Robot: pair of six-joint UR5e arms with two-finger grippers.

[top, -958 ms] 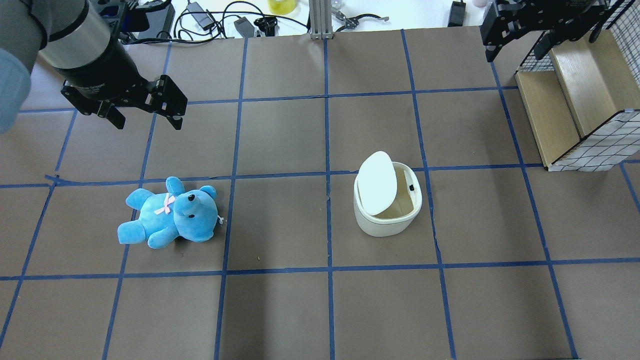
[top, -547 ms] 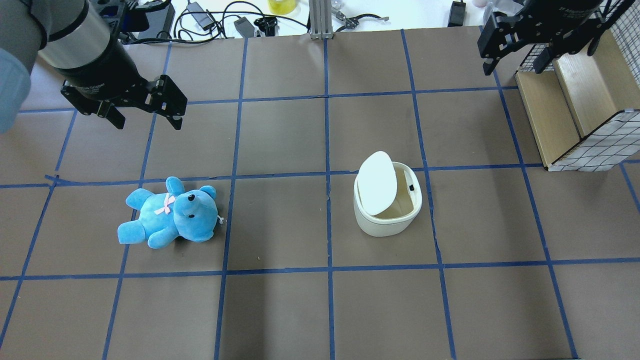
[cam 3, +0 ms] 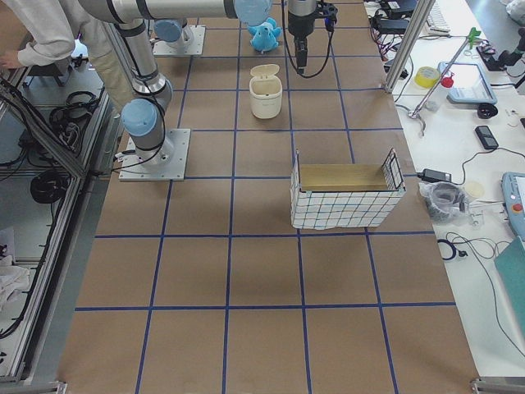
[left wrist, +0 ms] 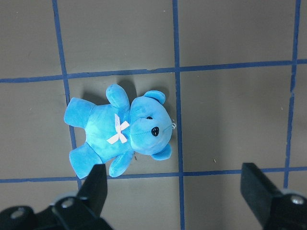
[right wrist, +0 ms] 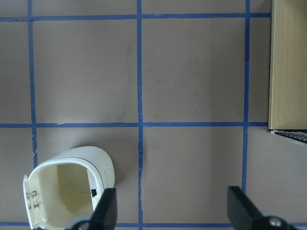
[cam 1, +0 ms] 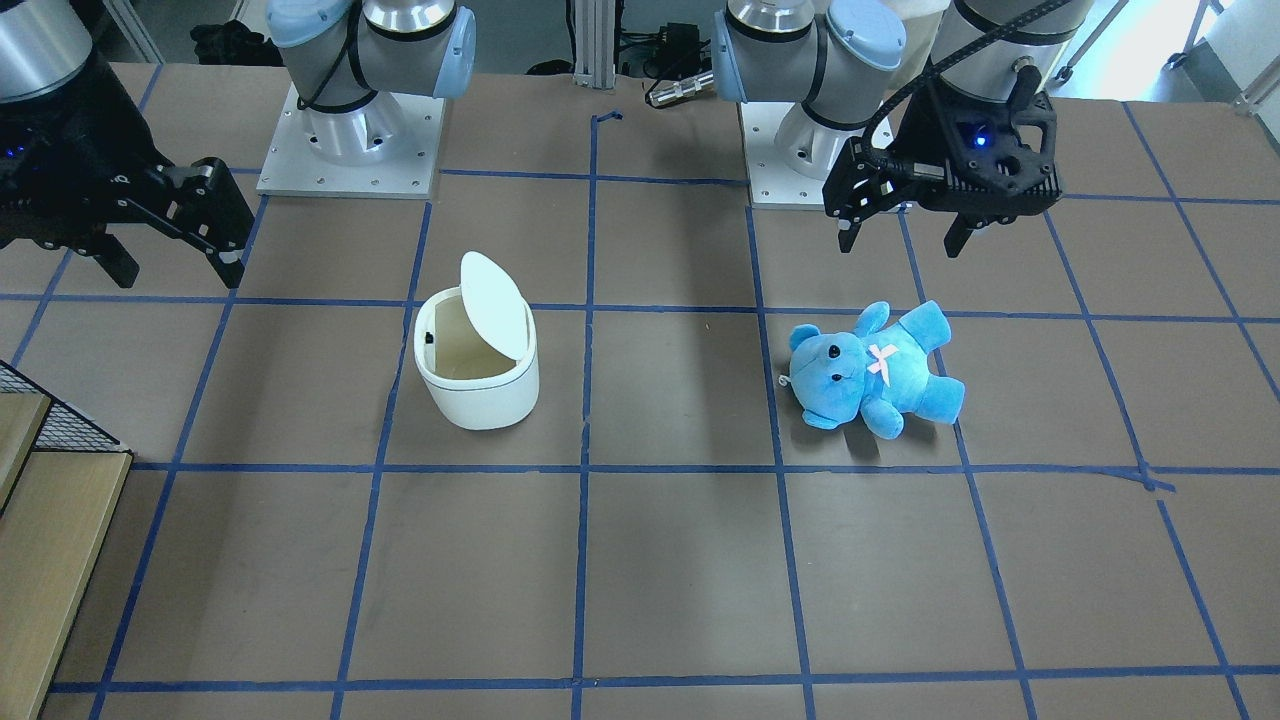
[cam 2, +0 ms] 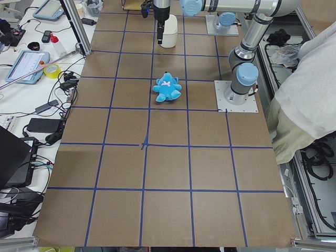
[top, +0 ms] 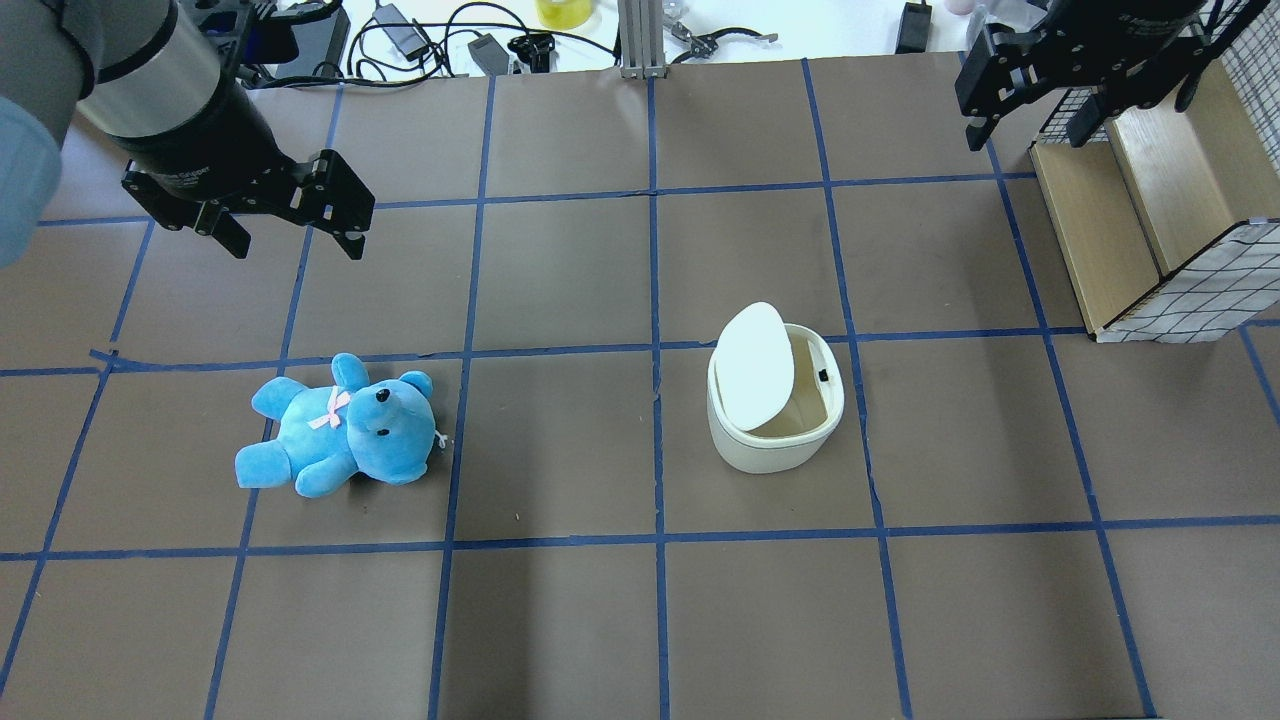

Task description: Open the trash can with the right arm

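The white trash can stands right of the table's middle with its flip lid tilted up, so the tan inside shows. It also shows in the front view and at the lower left of the right wrist view. My right gripper is open and empty, raised well beyond and to the right of the can, beside the wire basket; its fingers frame bare table. My left gripper is open and empty above a blue teddy bear, which also shows in the left wrist view.
A wire-mesh basket with wooden boards stands at the right edge, close to my right gripper. Cables and tools lie beyond the table's far edge. The table is brown with blue tape lines.
My right gripper has shifted slightly and turned a little near the basket. The trash can's lid stays up. The left arm and the teddy have not moved.
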